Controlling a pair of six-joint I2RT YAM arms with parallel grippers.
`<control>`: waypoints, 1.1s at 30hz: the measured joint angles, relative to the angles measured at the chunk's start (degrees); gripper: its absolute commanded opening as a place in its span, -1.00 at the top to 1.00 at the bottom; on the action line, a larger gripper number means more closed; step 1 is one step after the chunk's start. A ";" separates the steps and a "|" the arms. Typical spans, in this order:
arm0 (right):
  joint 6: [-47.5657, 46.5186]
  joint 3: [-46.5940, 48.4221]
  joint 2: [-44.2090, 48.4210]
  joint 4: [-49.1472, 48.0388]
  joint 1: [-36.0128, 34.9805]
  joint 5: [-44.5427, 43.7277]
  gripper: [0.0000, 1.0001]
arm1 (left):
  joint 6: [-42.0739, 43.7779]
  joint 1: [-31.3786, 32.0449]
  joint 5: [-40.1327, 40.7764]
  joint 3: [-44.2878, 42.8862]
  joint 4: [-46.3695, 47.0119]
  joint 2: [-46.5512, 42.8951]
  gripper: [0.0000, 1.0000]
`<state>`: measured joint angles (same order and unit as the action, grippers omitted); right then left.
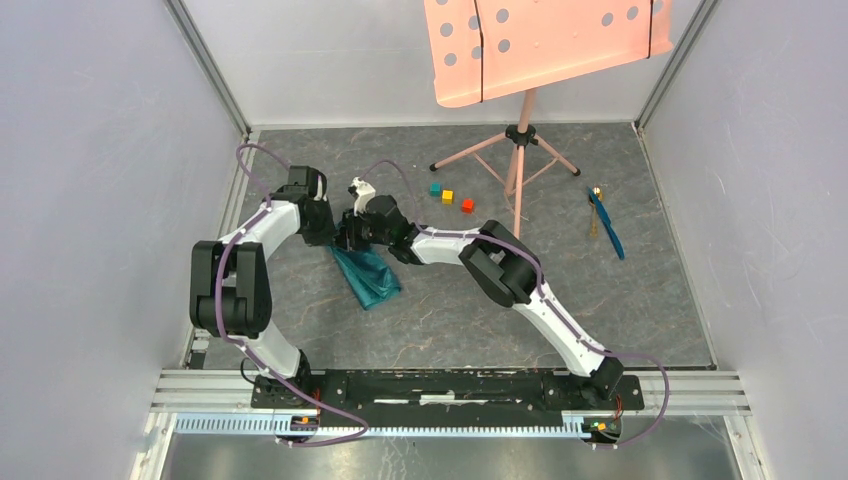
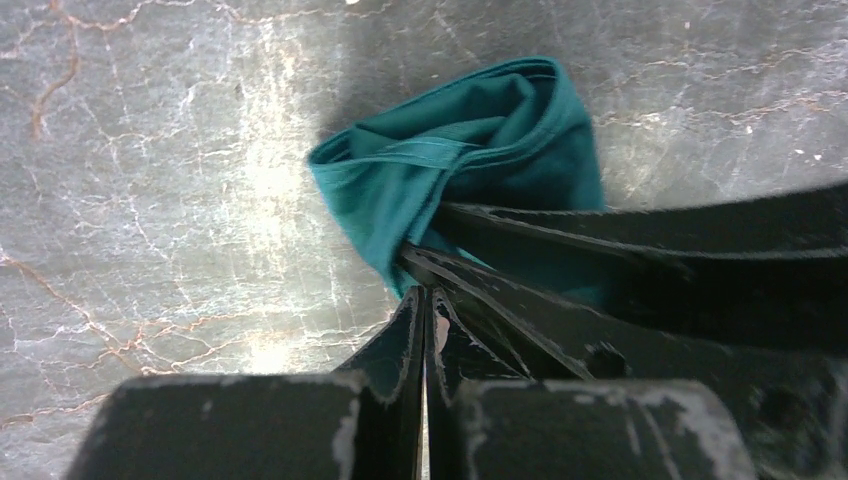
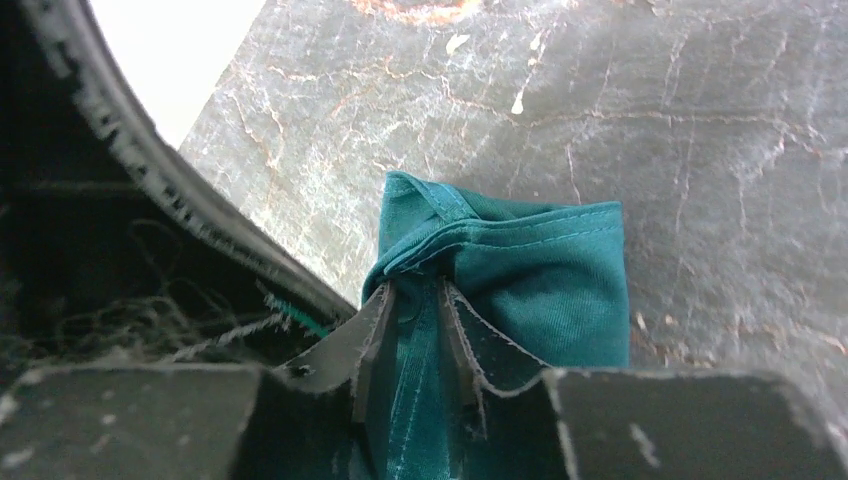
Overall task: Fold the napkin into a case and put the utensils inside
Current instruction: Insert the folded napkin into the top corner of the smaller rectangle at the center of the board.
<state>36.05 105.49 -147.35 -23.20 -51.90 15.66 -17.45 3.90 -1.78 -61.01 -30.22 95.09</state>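
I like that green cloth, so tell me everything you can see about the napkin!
The napkin is soft teal-green cloth with a stitched hem, bunched into folds, not spread flat. The left gripper and right gripper each have jaws shut on one end of it, close together. The rest trails toward the arms' bases over the grey table, left of centre.

Teal napkin (image 1: 368,278); utensils (image 1: 607,228) seemingly blue, golden

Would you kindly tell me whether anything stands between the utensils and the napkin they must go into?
Yes: the pink stand's tripod stands between the utensils and the napkin, one leg pointing toward the near edge. The right arm's elbow also crosses that stretch. The small cubes lie farther back, off the direct line.
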 measured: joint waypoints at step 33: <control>0.81 -11.15 11.41 0.37 5.25 5.09 0.62 | -1.73 -1.62 -5.22 -0.35 -0.66 -1.64 0.45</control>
<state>36.86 94.35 -135.94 -22.83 -46.65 20.75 -19.18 2.28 -7.01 -61.36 -30.87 93.45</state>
